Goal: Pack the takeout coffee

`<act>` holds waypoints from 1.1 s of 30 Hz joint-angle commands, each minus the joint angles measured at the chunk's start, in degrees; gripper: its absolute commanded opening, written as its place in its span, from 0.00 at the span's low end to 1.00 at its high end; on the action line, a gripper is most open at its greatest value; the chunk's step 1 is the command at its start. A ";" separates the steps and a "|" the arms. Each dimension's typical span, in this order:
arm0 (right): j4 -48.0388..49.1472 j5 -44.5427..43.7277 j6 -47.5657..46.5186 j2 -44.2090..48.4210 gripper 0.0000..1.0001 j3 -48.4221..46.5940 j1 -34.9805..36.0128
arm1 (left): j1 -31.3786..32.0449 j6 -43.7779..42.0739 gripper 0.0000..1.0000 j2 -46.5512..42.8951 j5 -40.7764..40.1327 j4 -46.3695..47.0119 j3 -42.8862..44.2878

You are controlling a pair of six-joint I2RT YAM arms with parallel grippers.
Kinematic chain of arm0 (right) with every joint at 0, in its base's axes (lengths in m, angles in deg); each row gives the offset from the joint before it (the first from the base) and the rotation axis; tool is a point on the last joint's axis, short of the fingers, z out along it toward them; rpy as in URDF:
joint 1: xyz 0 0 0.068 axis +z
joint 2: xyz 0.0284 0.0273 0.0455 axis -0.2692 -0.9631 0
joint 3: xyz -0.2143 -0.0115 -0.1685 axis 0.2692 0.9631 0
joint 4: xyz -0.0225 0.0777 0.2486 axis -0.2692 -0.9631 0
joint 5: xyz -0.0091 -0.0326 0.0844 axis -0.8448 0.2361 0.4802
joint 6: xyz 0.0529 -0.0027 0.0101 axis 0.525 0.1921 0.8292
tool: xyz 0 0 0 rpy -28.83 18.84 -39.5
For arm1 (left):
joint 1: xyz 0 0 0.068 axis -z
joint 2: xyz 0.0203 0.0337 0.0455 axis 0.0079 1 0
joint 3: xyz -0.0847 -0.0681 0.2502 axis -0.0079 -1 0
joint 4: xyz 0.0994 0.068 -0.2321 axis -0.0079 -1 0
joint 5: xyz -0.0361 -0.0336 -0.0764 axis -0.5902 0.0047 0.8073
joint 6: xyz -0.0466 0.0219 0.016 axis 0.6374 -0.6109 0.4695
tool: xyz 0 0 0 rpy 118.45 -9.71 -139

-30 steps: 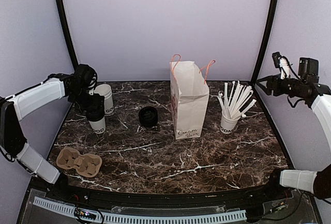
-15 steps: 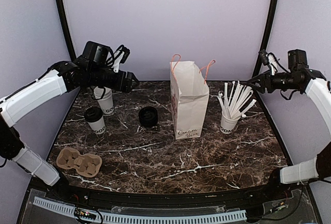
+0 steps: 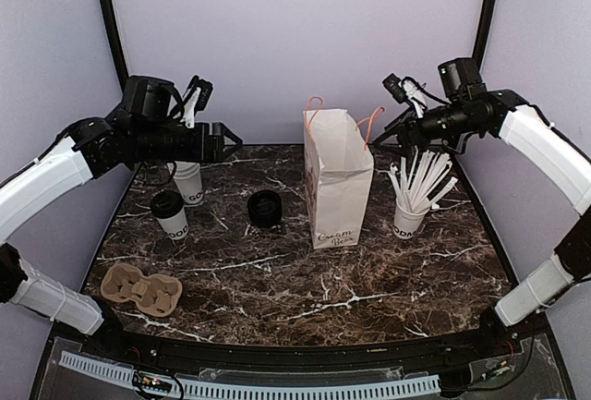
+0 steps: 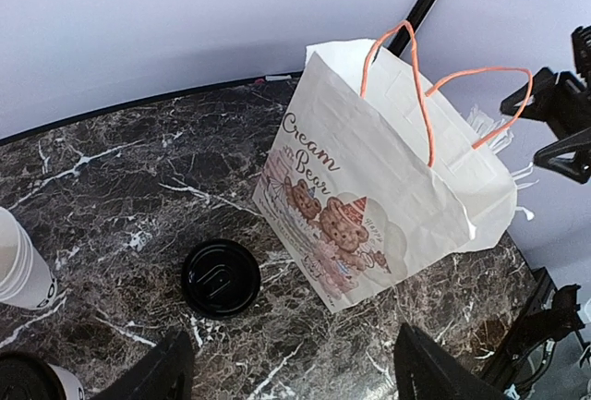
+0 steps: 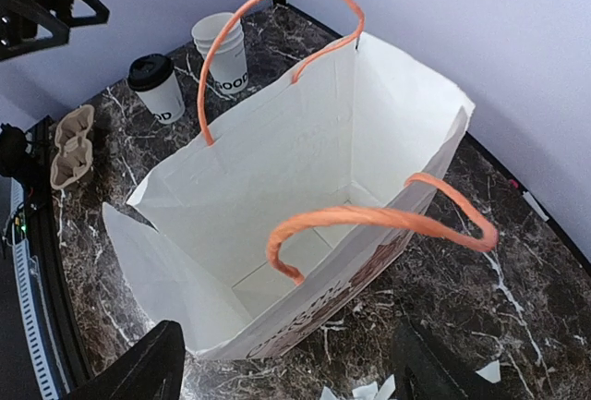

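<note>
Coffee point(image 3: 170, 213) stands at the desk's point(image 3: 369, 280) 9 o'clock, apart from the bag point(image 3: 337, 178). Probably light and crushable: grip its paper wall mid-height, gently. Left tool point(image 4: 294, 337) and right tool point(image 5: 286, 331) both spread, empty.

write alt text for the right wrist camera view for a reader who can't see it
An open, empty white paper bag with orange handles fills the view from above, standing on a marble table. Beyond it stand the black-lidded takeout coffee and nested white cups; the right gripper is open at the bottom edge.
</note>
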 commanded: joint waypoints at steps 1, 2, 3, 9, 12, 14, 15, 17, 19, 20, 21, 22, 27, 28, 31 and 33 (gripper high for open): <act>1.12 -9.94 5.09 -2.58 0.78 -2.62 2.57 | 0.38 4.53 0.77 -3.15 -2.74 -6.07 -0.83; 1.04 -10.46 6.13 -3.79 0.76 -3.59 2.81 | 0.34 4.99 0.77 -3.68 -4.02 -8.38 -0.53; 0.83 -10.31 6.84 -5.06 0.73 -4.66 3.12 | 0.36 5.12 0.77 -3.95 -4.60 -9.66 -0.28; 1.46 -11.16 10.31 -9.77 0.54 -7.64 5.46 | 0.38 4.84 0.77 -3.92 -8.27 -23.12 3.10; 1.25 -11.61 10.54 -11.30 0.49 -8.23 6.21 | 0.32 4.79 0.77 -2.11 -10.27 -28.75 5.45; 0.91 -12.12 10.64 -12.19 0.43 -8.90 6.83 | 0.32 4.97 0.77 -0.95 -11.15 -31.98 6.65; 0.85 -12.58 10.66 -12.46 0.39 -9.20 7.12 | 0.31 5.16 0.77 -0.69 -11.14 -33.31 6.96; 0.84 -13.28 10.47 -12.86 0.28 -9.21 7.54 | 0.32 5.32 0.77 -0.36 -10.70 -33.98 7.30; 0.84 -13.28 10.13 -12.46 0.19 -8.89 7.65 | 0.38 5.22 0.77 -0.47 -10.41 -34.33 7.63; 0.89 -13.27 9.83 -12.03 0.15 -8.46 7.71 | 0.34 5.15 0.77 -0.49 -10.57 -34.54 7.89; 0.97 -13.21 9.51 -11.49 0.11 -8.06 7.70 | 0.31 4.77 0.77 -0.51 -10.73 -35.05 8.42; 1.09 -13.00 9.16 -10.95 0.07 -7.60 7.72 | 0.35 4.53 0.77 -0.52 -10.90 -35.34 8.64; 1.19 -11.21 7.34 -8.15 0.00 -5.02 7.74 | 0.34 3.68 0.77 1.74 -13.43 -41.46 10.58; 1.07 -10.47 6.88 -7.39 0.00 -4.54 7.74 | 0.36 3.99 0.77 2.37 -14.41 -42.90 10.99; 0.55 -7.22 5.14 -5.21 0.00 -3.77 7.74 | 0.37 6.81 0.76 5.12 -15.50 -50.00 11.77; 0.42 -4.96 4.32 -3.73 0.00 -2.91 7.70 | 0.34 9.33 0.75 5.49 -15.41 -53.37 10.75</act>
